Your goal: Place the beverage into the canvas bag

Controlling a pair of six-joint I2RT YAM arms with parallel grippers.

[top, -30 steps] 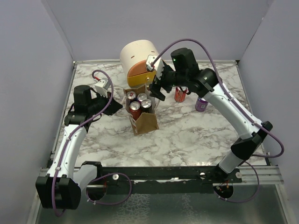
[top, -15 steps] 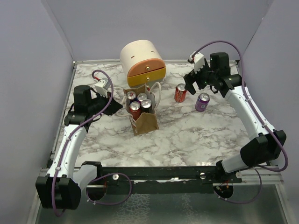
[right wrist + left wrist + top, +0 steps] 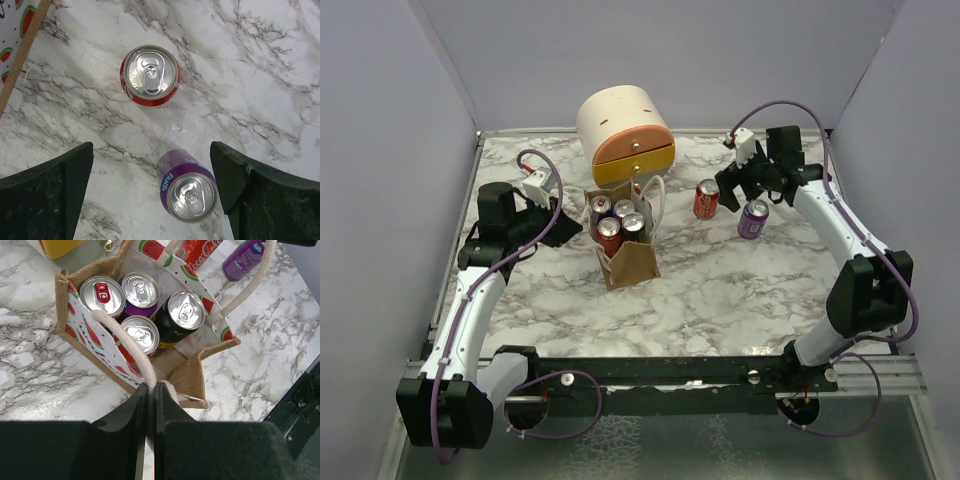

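As the left gripper [image 3: 151,388] pinches the tan canvas bag [image 3: 194,376] by its cream handle [image 3: 121,334], the right gripper [image 3: 152,167] gapes over a purple Fanta can [image 3: 189,192].

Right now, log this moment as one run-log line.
left gripper shut on canvas bag handle | right gripper open above purple can | four cans in bag | red can, purple can upright on table
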